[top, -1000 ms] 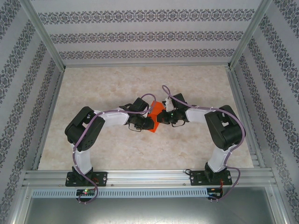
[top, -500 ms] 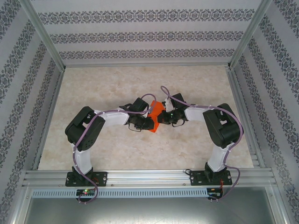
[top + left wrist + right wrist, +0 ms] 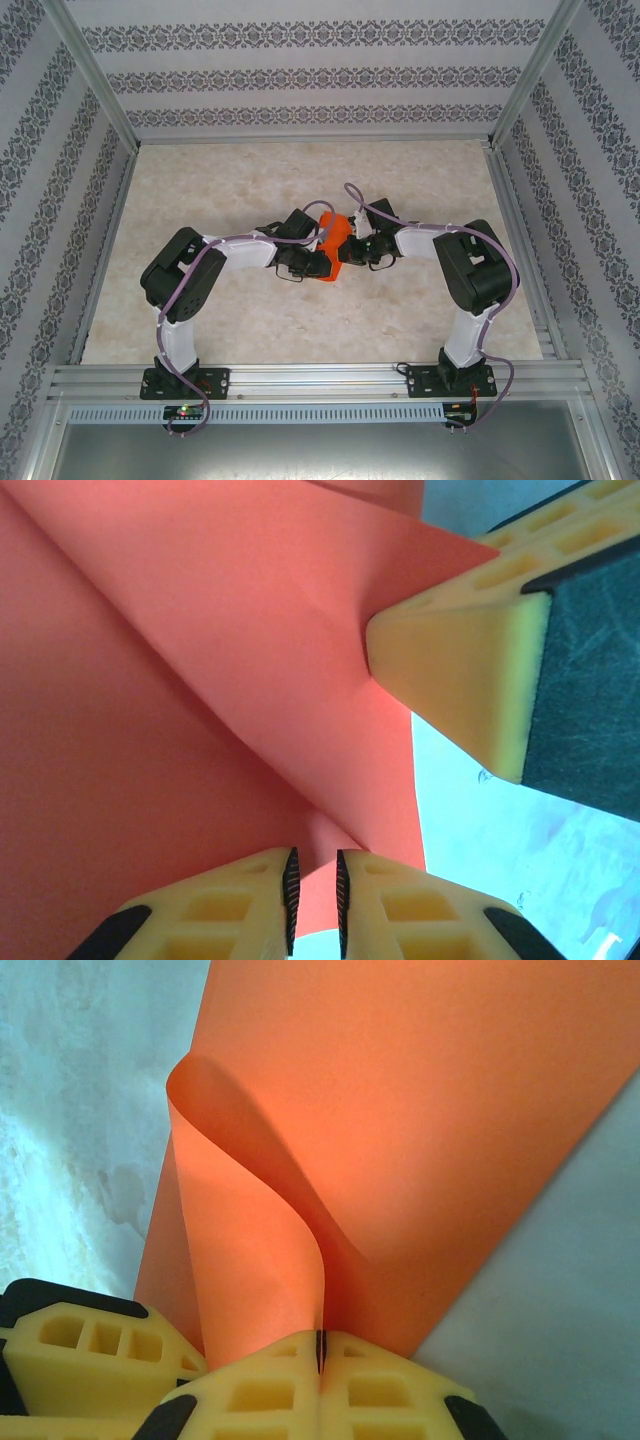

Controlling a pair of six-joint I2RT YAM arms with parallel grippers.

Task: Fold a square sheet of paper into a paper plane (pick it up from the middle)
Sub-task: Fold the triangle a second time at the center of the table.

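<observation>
At the middle of the pale marbled worktop [image 3: 250, 180], well apart from every edge and corner, we see the white-and-black left arm [image 3: 185, 275] and right arm [image 3: 475, 270] bent inward until their wrists nearly meet. Between them is the thin bright orange paper sheet [image 3: 335, 232]. It is partly folded, with diagonal panels and one flap curling over in a loose loop rather than a pressed crease. We read the left gripper [image 3: 313, 885] as part open and not gripping the sheet: its yellow foam fingers stand at a narrow slit with orange paper showing beyond it. The right gripper [image 3: 320, 1345] is fully closed, with the root of the curled flap caught in its seam. A yellow wedge-shaped fingertip [image 3: 450, 670], apparently the right gripper's, touches the fold from the side in the left wrist view.

We judge the fold only half set. Pulling the right grip away could tear the thin paper at the pinch. Letting go early could let the loop spring open. Pressing it flat off-line would leave a crooked crease and a lopsided plane.
</observation>
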